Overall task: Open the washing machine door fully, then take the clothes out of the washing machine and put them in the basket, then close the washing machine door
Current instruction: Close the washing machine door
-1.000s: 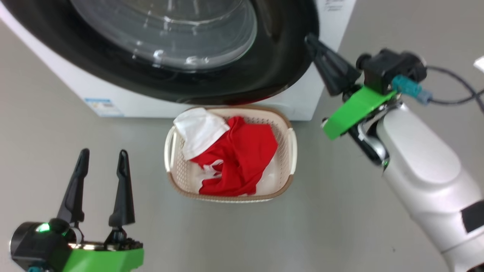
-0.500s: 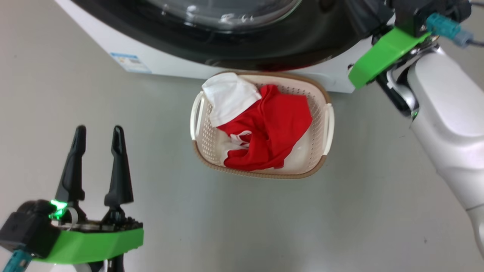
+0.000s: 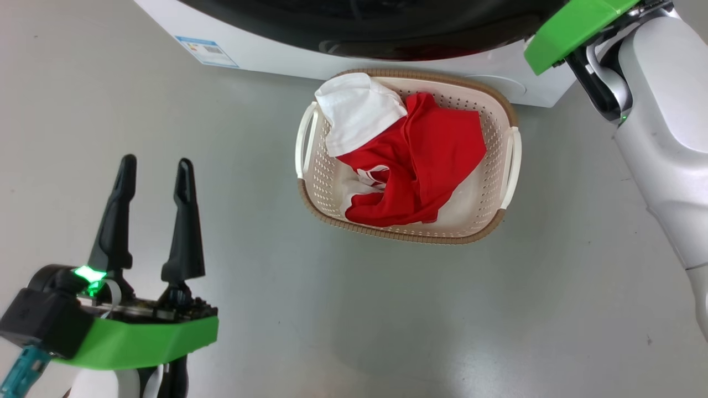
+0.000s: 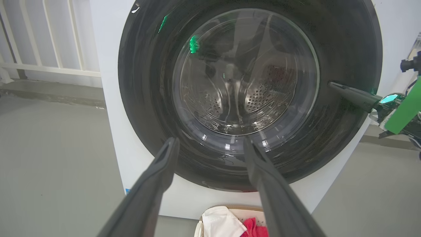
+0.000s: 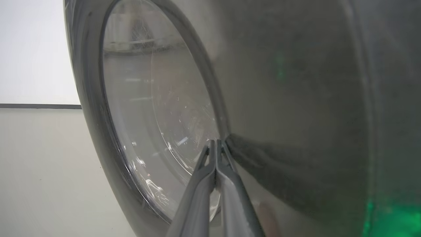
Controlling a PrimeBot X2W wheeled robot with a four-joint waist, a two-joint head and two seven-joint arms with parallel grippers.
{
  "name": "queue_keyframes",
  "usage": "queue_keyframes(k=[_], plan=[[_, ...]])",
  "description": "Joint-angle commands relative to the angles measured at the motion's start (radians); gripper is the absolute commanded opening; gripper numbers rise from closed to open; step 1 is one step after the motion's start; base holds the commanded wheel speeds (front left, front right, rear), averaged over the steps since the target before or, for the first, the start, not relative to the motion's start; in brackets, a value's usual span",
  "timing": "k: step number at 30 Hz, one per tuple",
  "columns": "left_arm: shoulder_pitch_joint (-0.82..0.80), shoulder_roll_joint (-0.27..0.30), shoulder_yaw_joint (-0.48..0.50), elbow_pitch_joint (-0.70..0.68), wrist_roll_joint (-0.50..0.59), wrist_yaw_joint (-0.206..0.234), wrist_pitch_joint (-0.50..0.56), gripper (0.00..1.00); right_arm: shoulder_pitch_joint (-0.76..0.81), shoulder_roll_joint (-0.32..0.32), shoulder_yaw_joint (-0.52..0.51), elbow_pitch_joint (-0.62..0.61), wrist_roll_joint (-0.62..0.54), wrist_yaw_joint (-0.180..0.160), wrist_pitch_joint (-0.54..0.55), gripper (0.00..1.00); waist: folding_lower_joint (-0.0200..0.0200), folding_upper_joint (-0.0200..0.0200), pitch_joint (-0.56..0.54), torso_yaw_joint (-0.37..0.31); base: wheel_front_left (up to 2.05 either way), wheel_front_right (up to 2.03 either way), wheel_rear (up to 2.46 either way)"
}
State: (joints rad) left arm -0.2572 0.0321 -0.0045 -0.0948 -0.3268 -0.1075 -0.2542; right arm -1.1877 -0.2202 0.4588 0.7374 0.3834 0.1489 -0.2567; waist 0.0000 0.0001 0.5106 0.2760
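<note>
Head camera has tipped down since the earlier frame: the washer [image 3: 276, 52] now sits higher in the picture and the basket [image 3: 409, 235] higher and further right, a shift of view and not of things. The clothes [image 3: 437, 160] lie in the basket as before, red heap in the middle with a white piece over the far-left rim. The right fingers have left the head view; beyond the basket's right handle stands the pale right forearm [image 3: 664, 138] with its green bracket. Right gripper [image 5: 216, 142] is pinched closed on nothing, tips pressed on the door [image 4: 148, 98] at the black rim just beside the glass. In the left wrist view the door looks flush with the washer front, drum visible through the glass. Left gripper [image 3: 156, 160] is about where it was, well apart from the basket on its near-left side, fingers spread wide and empty, above the floor [image 3: 387, 320]. Edges: the basket's far rim lies just under the door's lower edge, close to the washer base; cannot tell if touching. Blue label [image 3: 207, 51] is on the washer front, beyond the basket's left. Open floor on the basket's left, near and right sides; tight only at the far rim.
</note>
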Motion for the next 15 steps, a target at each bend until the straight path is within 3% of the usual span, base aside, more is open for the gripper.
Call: queue_keyframes(k=[1, 13, 14, 15], plan=[[-0.013, 0.018, 0.031, -0.018, 0.006, -0.007, -0.008, 1.00, -0.038, -0.008, -0.037, -0.010, -0.009, -0.018, -0.005, 0.00, 0.0000, -0.0001, 0.001, -0.003, 0.00, 0.00, 0.00], [-0.016, 0.018, 0.030, -0.002, 0.018, -0.019, -0.008, 1.00, 0.022, 0.027, -0.014, -0.033, 0.029, -0.018, -0.005, 0.00, 0.0000, -0.0001, -0.026, -0.040, 0.00, 0.00, 0.00], [-0.014, 0.018, 0.030, -0.001, 0.021, -0.020, -0.008, 1.00, 0.032, 0.029, -0.009, -0.034, 0.039, -0.018, -0.005, 0.10, 0.0000, -0.0001, -0.030, -0.046, 0.00, 0.00, 0.00], [-0.012, 0.018, 0.030, 0.000, 0.022, -0.021, -0.008, 1.00, 0.043, 0.031, -0.003, -0.033, 0.051, -0.018, -0.005, 0.33, 0.0000, -0.0001, -0.034, -0.051, 0.00, 0.00, 0.00]])
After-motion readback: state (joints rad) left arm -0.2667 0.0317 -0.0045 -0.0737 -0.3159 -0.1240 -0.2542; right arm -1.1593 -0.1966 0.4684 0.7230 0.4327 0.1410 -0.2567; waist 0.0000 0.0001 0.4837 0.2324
